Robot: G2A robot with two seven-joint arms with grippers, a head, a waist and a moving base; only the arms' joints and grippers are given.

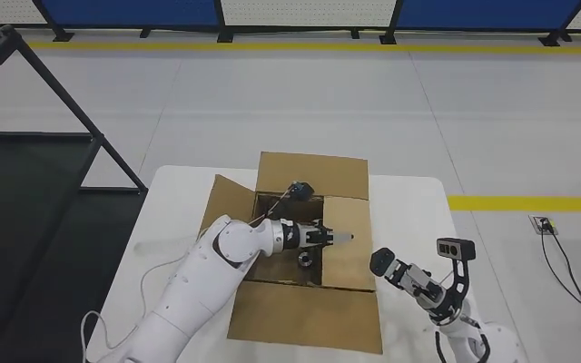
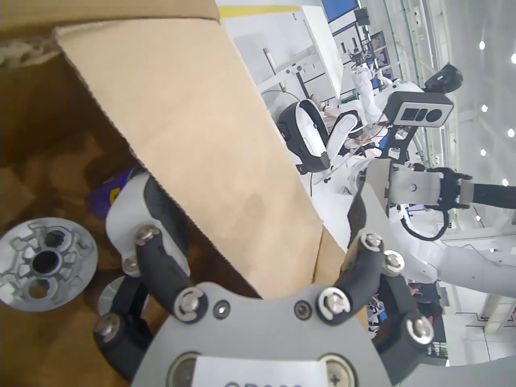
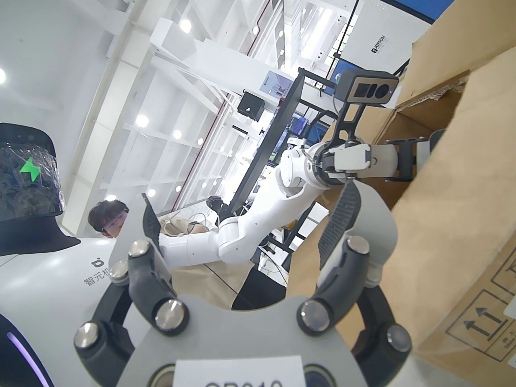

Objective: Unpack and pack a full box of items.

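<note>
An open cardboard box (image 1: 313, 175) stands in the middle of the white table (image 1: 177, 213). My left gripper (image 1: 334, 238) is open at the box's right-hand flap (image 2: 209, 130): one finger (image 2: 129, 207) is inside the box, the other (image 2: 373, 187) outside, and the flap stands between them. On the box floor lie a round metal flange (image 2: 44, 263) and, partly hidden behind the inner finger, a blue item (image 2: 111, 191). The flange (image 1: 306, 259) also shows from above. My right gripper (image 1: 381, 263) hangs open and holds nothing, just right of the box (image 3: 455, 219).
The box's front flap (image 1: 304, 318) lies flat toward the table's near edge. A black metal frame (image 1: 91, 145) stands off the table's left side. Bare table surface (image 1: 413, 213) lies right of the box.
</note>
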